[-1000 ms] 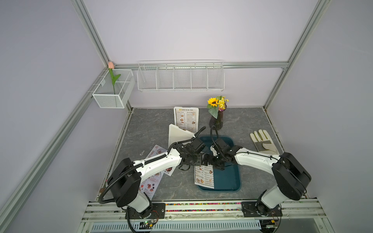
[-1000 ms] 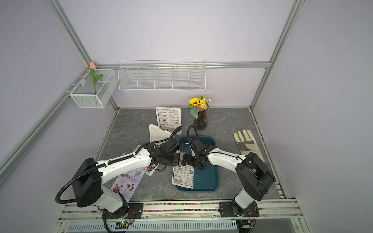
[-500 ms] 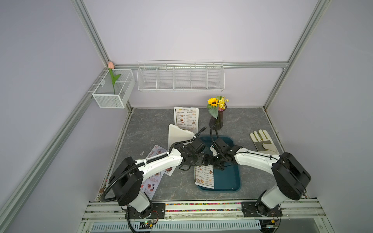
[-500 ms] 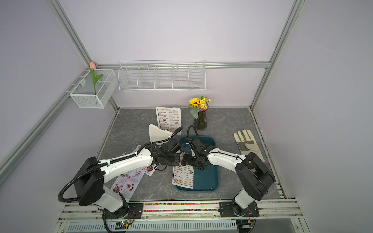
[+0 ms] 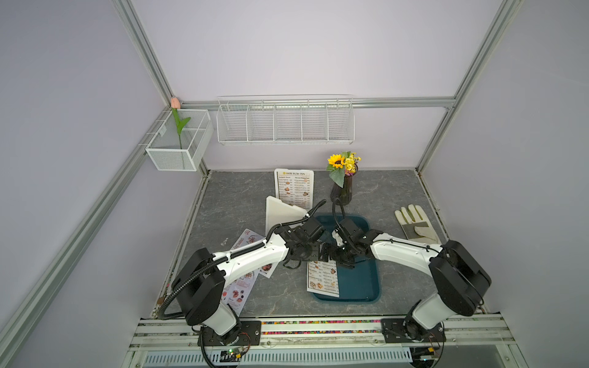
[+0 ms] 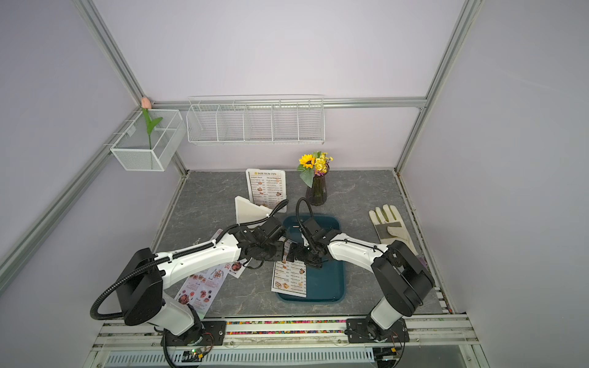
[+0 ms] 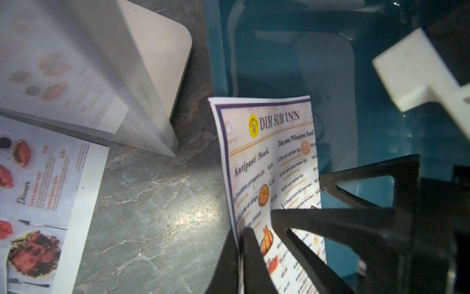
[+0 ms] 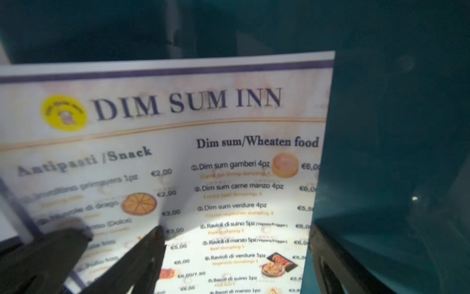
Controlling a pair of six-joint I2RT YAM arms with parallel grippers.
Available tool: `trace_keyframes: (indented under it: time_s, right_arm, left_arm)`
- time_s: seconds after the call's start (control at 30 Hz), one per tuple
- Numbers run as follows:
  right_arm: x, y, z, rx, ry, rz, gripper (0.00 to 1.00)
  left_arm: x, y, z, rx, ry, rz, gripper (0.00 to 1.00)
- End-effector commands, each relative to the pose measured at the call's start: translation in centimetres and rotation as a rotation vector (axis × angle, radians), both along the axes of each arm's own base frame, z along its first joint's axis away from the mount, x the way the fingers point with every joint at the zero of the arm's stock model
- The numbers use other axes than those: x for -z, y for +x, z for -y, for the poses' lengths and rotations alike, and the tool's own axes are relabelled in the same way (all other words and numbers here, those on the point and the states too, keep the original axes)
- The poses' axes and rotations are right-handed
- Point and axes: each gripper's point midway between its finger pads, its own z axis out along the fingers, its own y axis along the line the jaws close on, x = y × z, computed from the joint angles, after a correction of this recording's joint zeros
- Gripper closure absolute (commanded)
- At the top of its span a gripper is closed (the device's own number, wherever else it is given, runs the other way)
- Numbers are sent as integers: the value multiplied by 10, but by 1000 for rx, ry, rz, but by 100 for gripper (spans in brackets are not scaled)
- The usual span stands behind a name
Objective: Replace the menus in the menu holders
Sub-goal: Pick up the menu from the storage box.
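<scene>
- Dim Sum Inn menu (image 5: 322,277) sits near the front edge of the bench (image 5: 242,197), half on the teal tray (image 5: 360,286), overhanging its left rim.
- Left gripper (image 7: 240,243) is pinched closed on that sheet's left edge.
- Right gripper (image 8: 236,229) stands spread wide over the sheet, gripping nothing.
- White menu holder (image 5: 280,213) stands beside the tray's back-left corner.

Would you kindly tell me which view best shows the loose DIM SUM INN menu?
The right wrist view: the menu fills the frame, its heading and prices readable. The left wrist view shows its upper part, with the left gripper shut on one edge. In both top views it is small and partly covered.
</scene>
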Motion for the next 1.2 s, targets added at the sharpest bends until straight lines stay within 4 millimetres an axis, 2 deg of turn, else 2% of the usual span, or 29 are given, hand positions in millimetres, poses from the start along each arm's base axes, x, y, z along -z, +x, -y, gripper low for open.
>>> trace_keyframes:
  time_s: [0.0,0.23,0.33,0.43,0.67,0.87,1.0,1.17]
  right_arm:
    - [8,-7,16,5,-59,-28,9]
    - [-5,-1,26,-3,-61,11,10]
    - [-18,2,34,-39,-66,67,11]
    - [-39,10,38,-84,-26,154,11]
    - [-101,24,33,-232,182,383,11]
    - [-143,39,41,-247,376,577,10]
    - [-163,39,41,-288,465,672,10]
    - [-176,40,41,-350,535,760,10]
  left_arm:
    - [-16,3,3,-7,-20,21,91]
    - [-24,3,7,9,-30,26,95]
    - [-35,3,13,33,-56,32,97]
    - [-49,4,20,67,-77,48,100]
    - [-103,12,36,146,-135,128,100]
    - [-156,21,51,236,-183,230,100]
    - [-185,25,55,300,-166,276,100]
    - [-224,25,57,361,-182,346,100]
